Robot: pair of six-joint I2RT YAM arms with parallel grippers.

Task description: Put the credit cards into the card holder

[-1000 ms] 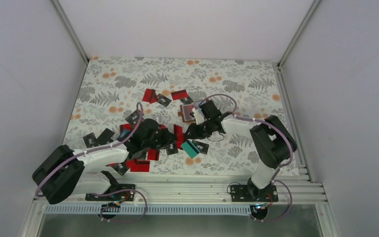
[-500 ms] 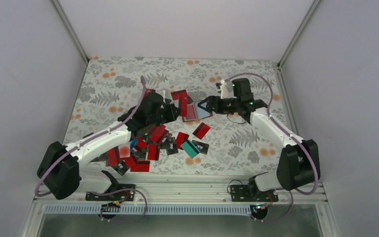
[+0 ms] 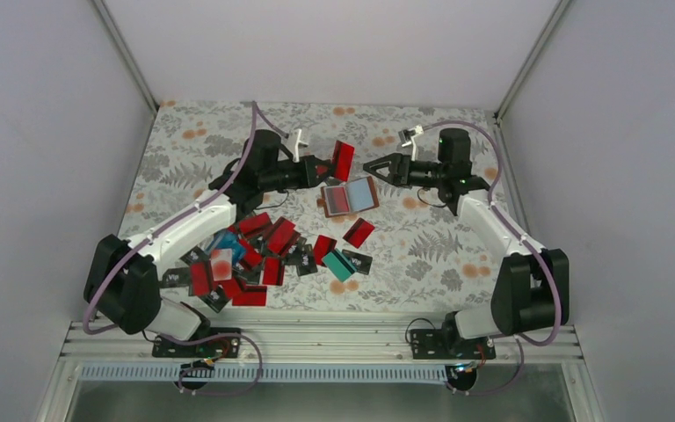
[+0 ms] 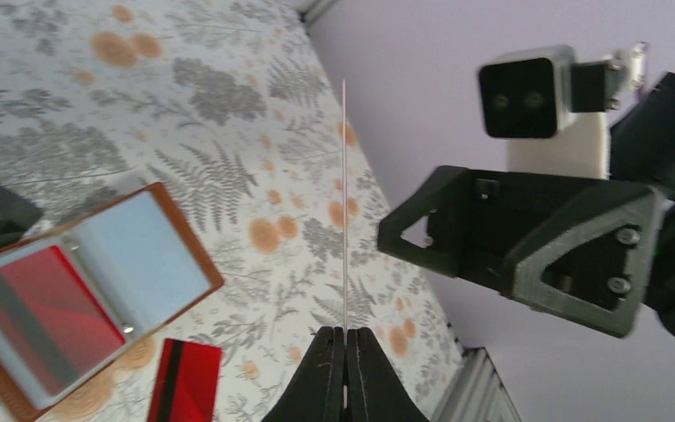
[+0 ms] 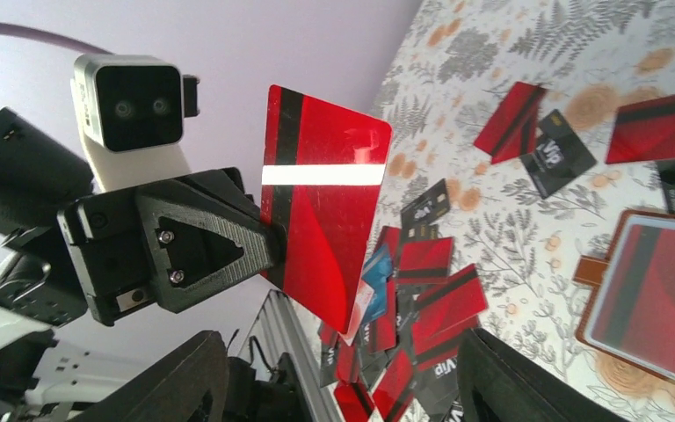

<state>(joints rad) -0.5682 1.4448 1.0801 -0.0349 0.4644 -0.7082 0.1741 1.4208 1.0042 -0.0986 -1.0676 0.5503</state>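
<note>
Over the far half of the floral worktop [image 3: 202, 149], you have both arms raised, facing each other. L fingers [image 3: 325, 167] are pressed together on one edge of a red card [image 3: 343, 160], pinching it clear of the worktop. On the R wrist cam that card shows its face w/ a black stripe and a white band; on the L wrist cam it is edge-on, a thin line. R fingers [image 3: 371, 166] are spread w/ nothing between them, near the red card but apart from it. You will find the card holder [image 3: 362, 192] lying open and flat on the worktop, between the two arms. Its pocket on the L-arm side has a stowed card [image 3: 337, 200], red w/ a dark stripe; the other pocket shows greyish clear. Most credit cards [image 3: 255, 255], red and black w/ a few blue, lie in an overlapping heap beside the L arm, nearer the bases than the holder. A teal card [image 3: 337, 265] and a stray red card [image 3: 359, 232] lie apart from the heap, on the holder's near side.
</note>
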